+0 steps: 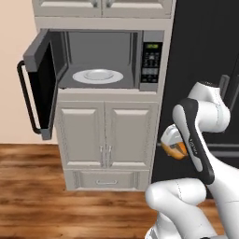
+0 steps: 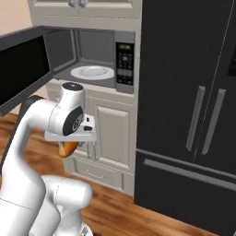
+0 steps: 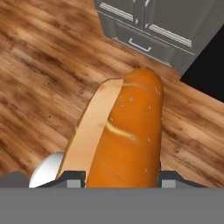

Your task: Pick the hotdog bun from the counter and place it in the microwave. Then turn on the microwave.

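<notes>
The tan-orange hotdog bun sits between my fingertips, end pointing down at the wooden floor. My gripper is shut on it. From the base the bun hangs under the hand, low and to the right of the microwave, at cabinet height. The microwave door stands swung open to the left. A white plate lies inside. The counter is out of view.
A tall black fridge stands right of the microwave column. Pale cabinet doors and a drawer sit below the oven. The open door juts out over the wood floor on the left.
</notes>
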Tool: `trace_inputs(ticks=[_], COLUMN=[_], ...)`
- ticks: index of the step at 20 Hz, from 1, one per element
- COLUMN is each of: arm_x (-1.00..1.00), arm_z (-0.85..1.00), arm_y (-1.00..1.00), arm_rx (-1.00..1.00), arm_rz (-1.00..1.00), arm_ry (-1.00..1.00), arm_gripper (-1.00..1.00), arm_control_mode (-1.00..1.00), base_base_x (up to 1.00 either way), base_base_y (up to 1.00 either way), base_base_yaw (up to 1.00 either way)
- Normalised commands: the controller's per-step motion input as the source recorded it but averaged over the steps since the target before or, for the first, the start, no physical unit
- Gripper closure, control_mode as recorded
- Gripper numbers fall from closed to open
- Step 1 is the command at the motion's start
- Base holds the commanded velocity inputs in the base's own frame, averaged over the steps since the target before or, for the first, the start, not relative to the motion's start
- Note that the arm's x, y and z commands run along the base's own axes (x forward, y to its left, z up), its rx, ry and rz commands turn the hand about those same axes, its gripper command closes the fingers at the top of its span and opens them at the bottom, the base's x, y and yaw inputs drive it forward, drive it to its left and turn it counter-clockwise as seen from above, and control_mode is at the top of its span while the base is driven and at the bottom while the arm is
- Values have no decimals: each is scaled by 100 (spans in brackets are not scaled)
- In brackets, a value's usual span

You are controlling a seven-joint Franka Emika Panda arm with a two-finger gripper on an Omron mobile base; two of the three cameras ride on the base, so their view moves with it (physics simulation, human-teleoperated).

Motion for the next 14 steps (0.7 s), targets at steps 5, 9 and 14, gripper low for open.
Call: trace_inputs(ticks=[5, 9, 14], arm_x=[0, 0, 0], arm_z=[0, 0, 0], arm_y=[0, 0, 0], arm_rx=[0, 0, 0], arm_rz=[0, 0, 0], arm_ry=[0, 0, 0], arm_gripper=[100, 100, 100], arm_control_mode=[100, 100, 100], base_base_x=[31, 30, 29], base_base_y=[44, 47, 44], base_base_yaw=[-26, -21, -13])
